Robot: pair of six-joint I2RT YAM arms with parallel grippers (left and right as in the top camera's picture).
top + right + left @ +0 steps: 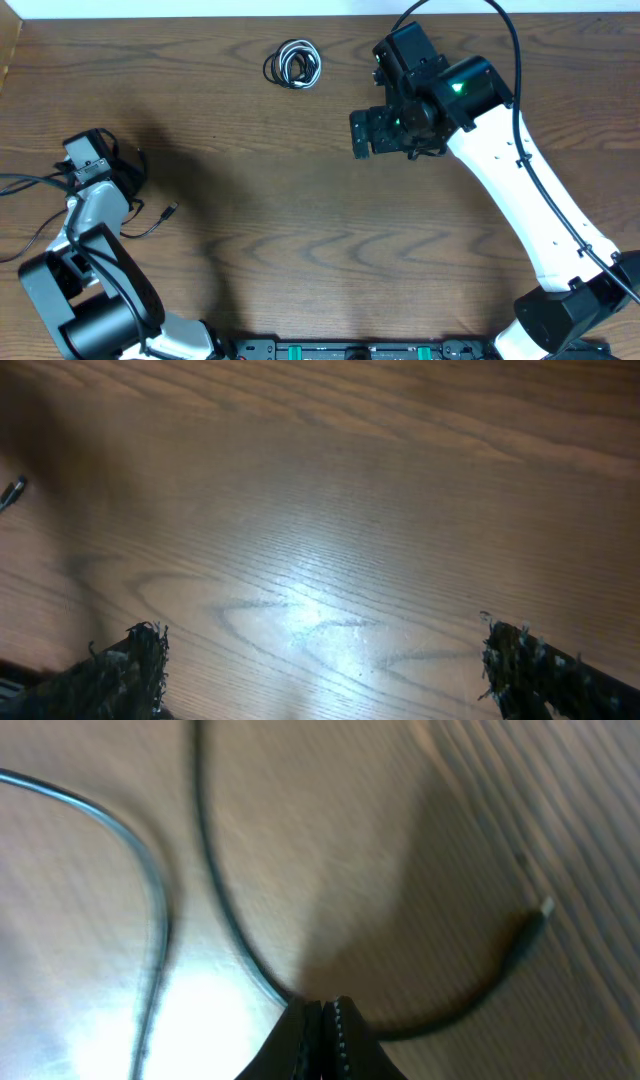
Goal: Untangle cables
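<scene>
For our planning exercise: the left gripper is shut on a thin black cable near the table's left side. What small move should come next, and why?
Probably raise the left gripper slightly, to test the grip: its jaws look shut on the black cable, whose plug lies loose on the table, apart from the coiled bundle.

Brown wood grain's running across the table (300,200). At 12 o'clock the cable bundle (293,65) is mixing blk & wht strands. At 9 o'clock the thin cable (213,880) is showing blk. The right arm (510,200) is showing wht, w/ a grn light (458,88) glowing.
</scene>
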